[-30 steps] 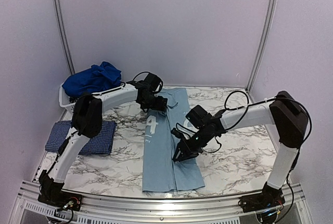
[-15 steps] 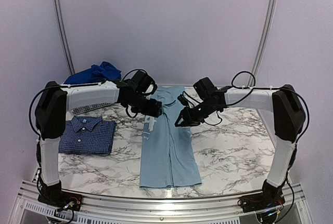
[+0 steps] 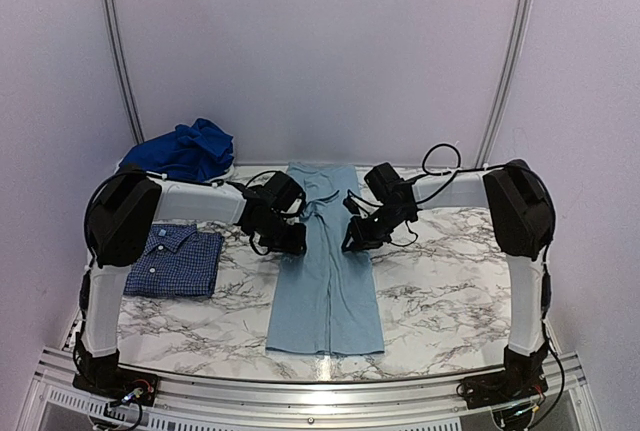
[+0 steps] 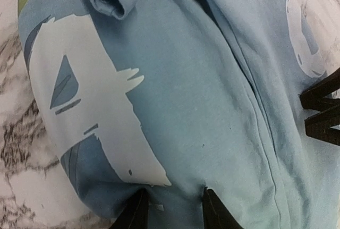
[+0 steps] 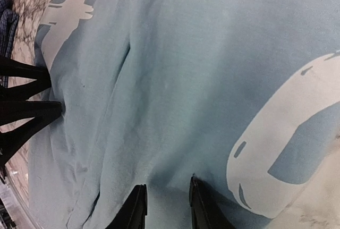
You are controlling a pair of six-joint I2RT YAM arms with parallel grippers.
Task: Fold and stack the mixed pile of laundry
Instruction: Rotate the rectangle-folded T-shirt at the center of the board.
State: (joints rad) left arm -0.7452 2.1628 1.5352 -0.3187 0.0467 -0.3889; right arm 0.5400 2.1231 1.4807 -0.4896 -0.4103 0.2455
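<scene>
The pale blue T-shirt (image 3: pixel 325 281) lies as a long narrow strip down the middle of the marble table, with its white print (image 4: pixel 90 96) showing at the folded sides. My left gripper (image 3: pixel 292 243) sits at its left edge, and its jaws are part open over the cloth. My right gripper (image 3: pixel 356 241) is opposite at the right edge, its jaws (image 5: pixel 167 187) likewise part open on the cloth. The navy check shirt (image 3: pixel 175 261) lies folded at the left. Royal blue clothes (image 3: pixel 185 151) are heaped at the back left.
Bare marble (image 3: pixel 450 281) stretches to the right of the T-shirt. A metal rail (image 3: pixel 320 383) runs along the near edge by the arm bases. White walls with upright posts (image 3: pixel 505 61) close off the back.
Both grippers have come to opposite edges of the T-shirt, which lies much as before. The left jaws have narrowed from wide open to part open.
</scene>
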